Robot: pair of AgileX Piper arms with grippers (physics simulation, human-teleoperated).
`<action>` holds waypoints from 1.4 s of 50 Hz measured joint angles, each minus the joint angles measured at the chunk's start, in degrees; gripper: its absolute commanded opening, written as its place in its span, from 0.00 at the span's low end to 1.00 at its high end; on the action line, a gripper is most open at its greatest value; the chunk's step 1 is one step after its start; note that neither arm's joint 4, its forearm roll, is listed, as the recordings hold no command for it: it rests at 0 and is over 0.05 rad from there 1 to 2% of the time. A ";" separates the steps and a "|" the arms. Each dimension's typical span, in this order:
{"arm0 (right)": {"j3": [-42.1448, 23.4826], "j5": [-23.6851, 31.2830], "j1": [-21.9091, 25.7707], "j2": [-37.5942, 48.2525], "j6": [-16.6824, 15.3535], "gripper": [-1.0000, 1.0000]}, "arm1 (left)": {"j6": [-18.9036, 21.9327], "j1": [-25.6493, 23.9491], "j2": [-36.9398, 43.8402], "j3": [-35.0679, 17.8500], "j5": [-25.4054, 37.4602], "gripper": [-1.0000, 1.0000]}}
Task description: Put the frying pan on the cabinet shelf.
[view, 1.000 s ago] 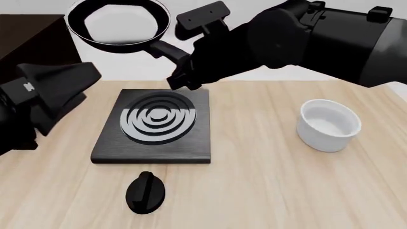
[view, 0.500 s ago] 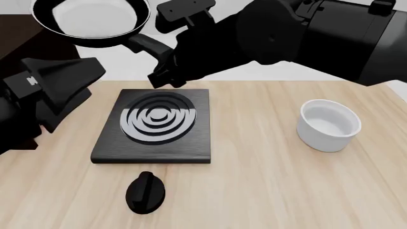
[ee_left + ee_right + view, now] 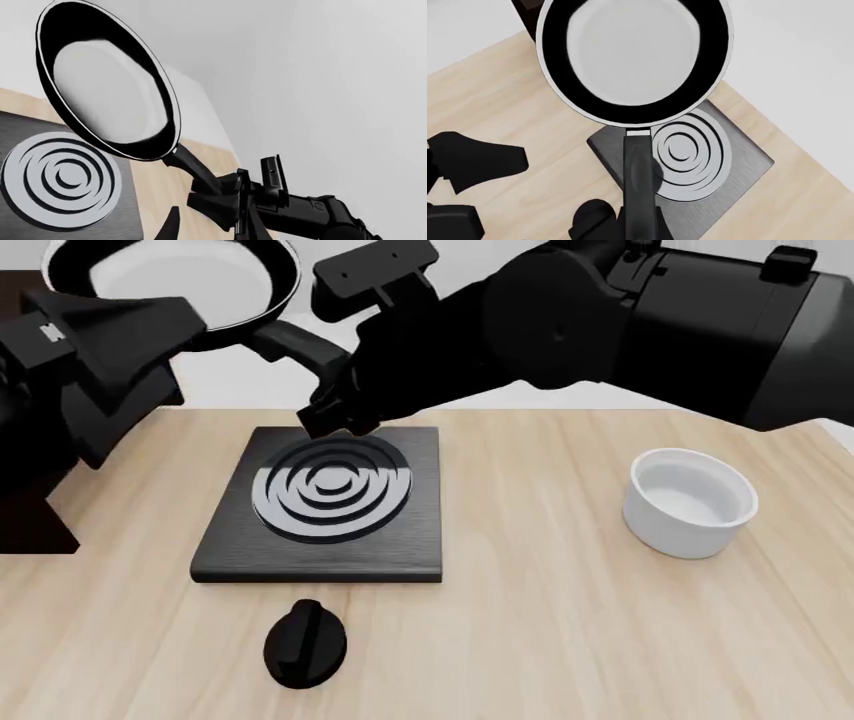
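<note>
My right gripper (image 3: 334, 390) is shut on the long black handle of the frying pan (image 3: 174, 280), which hangs in the air at the far left, above the table. In the right wrist view the frying pan (image 3: 634, 55) shows its pale glossy inside, with the handle running back to my right gripper (image 3: 639, 220). The left wrist view has the frying pan (image 3: 107, 95) tilted on edge. The dark brown cabinet (image 3: 30, 520) stands at the left edge, mostly hidden behind my left arm (image 3: 100, 335); its shelf board does not show clearly. The left fingers are not clearly visible.
A black square stove plate (image 3: 227, 550) with grey rings lies under the right arm. A black knob (image 3: 307, 642) sits in front of it. A white round bowl (image 3: 690, 502) stands at the right on the wooden table (image 3: 561, 640).
The right arm carried the pan left and slightly up, toward the cabinet. The left arm rose and now covers the pan's lower left part.
</note>
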 measured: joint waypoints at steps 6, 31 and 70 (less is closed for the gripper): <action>0.05 -0.07 -0.05 -0.04 -0.01 0.00 | -0.11 0.96 0.94 -0.64 -0.50 1.00; 0.09 -0.29 0.03 -0.13 -0.05 0.00 | -1.69 3.87 5.07 2.03 -5.38 1.00; 2.46 -1.81 1.21 -0.47 0.66 0.00 | -2.40 3.03 11.84 -0.81 -8.52 1.00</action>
